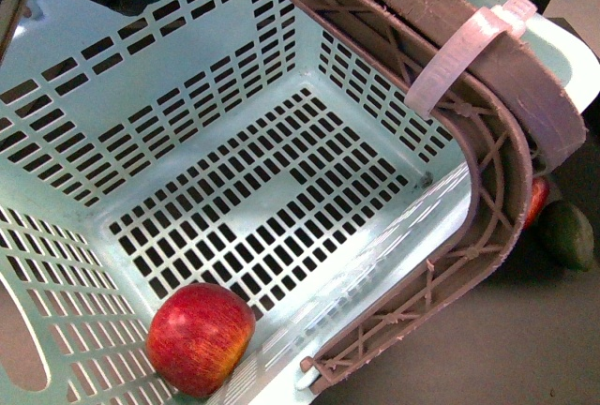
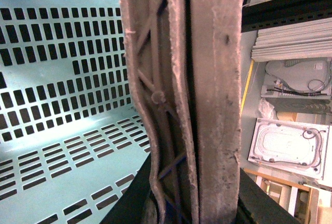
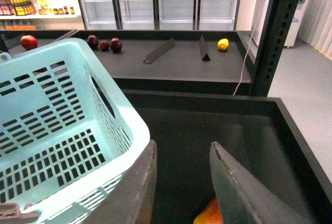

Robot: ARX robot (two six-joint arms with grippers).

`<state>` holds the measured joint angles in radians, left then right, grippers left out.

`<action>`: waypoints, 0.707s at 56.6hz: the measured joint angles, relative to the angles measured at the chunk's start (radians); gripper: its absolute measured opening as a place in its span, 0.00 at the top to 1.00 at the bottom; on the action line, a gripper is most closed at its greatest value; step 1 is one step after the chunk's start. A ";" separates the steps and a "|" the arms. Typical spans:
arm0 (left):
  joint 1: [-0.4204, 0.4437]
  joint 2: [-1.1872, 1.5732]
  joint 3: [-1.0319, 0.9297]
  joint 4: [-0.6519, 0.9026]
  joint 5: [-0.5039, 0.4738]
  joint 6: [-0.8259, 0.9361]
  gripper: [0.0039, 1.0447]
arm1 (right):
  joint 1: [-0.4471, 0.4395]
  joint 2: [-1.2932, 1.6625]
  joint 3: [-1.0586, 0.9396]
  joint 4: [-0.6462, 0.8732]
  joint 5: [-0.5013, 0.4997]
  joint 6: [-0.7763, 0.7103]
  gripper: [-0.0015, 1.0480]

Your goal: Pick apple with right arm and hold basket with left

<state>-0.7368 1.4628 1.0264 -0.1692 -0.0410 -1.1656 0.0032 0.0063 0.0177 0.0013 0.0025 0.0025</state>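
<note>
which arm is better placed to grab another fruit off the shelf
Right. The right gripper is open, empty, over the shelf with a fruit just below; the left gripper grips the handle.

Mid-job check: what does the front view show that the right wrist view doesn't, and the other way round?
Front only: the apple lying in a corner of the basket, a white cable tie on the grey handle, and a dark green fruit outside. Right wrist only: the open right gripper, a reddish fruit below it, and a shelf behind with a lemon. Both: the pale blue basket.
</note>
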 joint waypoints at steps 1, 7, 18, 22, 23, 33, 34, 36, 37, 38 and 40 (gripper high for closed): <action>0.000 0.000 0.000 0.000 0.000 0.000 0.82 | 0.000 0.000 0.000 0.000 0.000 0.000 0.42; 0.000 0.000 0.000 0.000 -0.001 0.000 0.82 | 0.000 0.000 0.000 0.000 0.000 0.000 0.26; 0.000 0.000 0.000 0.000 0.000 0.000 0.82 | 0.000 0.000 0.000 0.000 0.000 0.000 0.08; 0.000 0.000 0.000 0.000 0.000 0.000 0.82 | 0.000 0.000 0.000 0.000 0.000 0.000 0.08; 0.000 0.000 0.000 0.000 0.000 0.000 0.82 | 0.000 0.000 0.000 0.000 0.000 0.000 0.08; -0.005 0.003 -0.009 0.115 -0.209 -0.117 0.82 | 0.000 -0.001 0.000 0.000 0.000 0.000 0.08; -0.005 0.003 -0.009 0.122 -0.241 -0.135 0.82 | 0.000 -0.001 0.000 0.000 0.000 0.000 0.08; -0.003 0.003 -0.009 0.125 -0.278 -0.154 0.82 | 0.000 0.000 0.000 0.000 0.000 0.000 0.08; -0.001 0.003 -0.009 0.125 -0.296 -0.161 0.82 | 0.000 -0.001 0.000 0.000 0.000 0.000 0.08; 0.000 0.004 -0.009 0.125 -0.303 -0.164 0.82 | 0.000 -0.001 0.000 0.000 0.000 0.000 0.08; 0.006 0.006 -0.009 0.125 -0.314 -0.167 0.82 | 0.000 -0.001 0.000 0.000 0.000 0.000 0.08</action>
<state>-0.7311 1.4685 1.0176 -0.0444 -0.3553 -1.3323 0.0032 0.0055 0.0177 0.0013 0.0025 0.0029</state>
